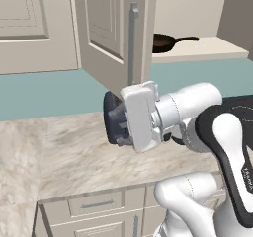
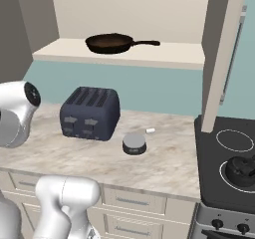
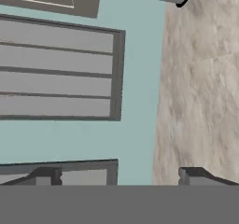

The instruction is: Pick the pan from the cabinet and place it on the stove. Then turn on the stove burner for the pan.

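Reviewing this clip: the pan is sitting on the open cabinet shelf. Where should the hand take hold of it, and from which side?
Probably the pan's thin straight handle, approached from the open front of the cabinet. The handle juts out along the shelf toward the stove side, clear of the bowl, and is narrow enough for the open hand to close across it.

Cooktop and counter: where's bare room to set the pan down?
On the stove, the rear ring is bare; the front ring holds a kettle. Counter is free between puck and stove. Also free in front of the toaster.
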### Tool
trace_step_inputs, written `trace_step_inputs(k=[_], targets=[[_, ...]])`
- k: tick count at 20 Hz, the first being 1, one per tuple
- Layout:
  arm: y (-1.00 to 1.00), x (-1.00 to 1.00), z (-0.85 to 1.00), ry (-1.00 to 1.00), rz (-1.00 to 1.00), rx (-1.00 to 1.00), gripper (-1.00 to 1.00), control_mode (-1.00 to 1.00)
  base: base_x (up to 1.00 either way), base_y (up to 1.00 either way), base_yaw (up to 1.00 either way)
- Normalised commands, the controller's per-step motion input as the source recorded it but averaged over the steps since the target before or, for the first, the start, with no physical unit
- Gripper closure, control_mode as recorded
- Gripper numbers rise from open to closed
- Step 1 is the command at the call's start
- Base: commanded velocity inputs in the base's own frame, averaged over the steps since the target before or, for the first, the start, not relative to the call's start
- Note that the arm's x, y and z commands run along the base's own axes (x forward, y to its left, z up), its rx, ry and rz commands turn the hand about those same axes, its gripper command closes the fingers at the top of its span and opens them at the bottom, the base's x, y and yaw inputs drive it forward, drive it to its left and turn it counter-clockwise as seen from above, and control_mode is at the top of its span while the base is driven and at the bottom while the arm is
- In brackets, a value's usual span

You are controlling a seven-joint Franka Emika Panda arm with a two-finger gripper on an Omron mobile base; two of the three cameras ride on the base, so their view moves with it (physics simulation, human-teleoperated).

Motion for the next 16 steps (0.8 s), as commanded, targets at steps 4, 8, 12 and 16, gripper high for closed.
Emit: trace_step_inputs(k=[4, 8, 12, 16], targets=[[-0.74, -0.92, 0.0, -0.21, -0.02, 0.17, -1.0, -1.0, 0.0, 0.0, 0.0], [-0.63, -0.9, 0.03, -0.23, -0.03, 0.14, -1.0, -1.0, 0.0, 0.0, 0.0], [-0.42, -0.4, 0.15, -0.2, -0.03, 0.05, -1.0, -1.0, 0.0, 0.0, 0.0], [-0.26, -0.04, 0.19, -0.26, -0.06, 0.0, -1.0, -1.0, 0.0, 0.0, 0.0]])
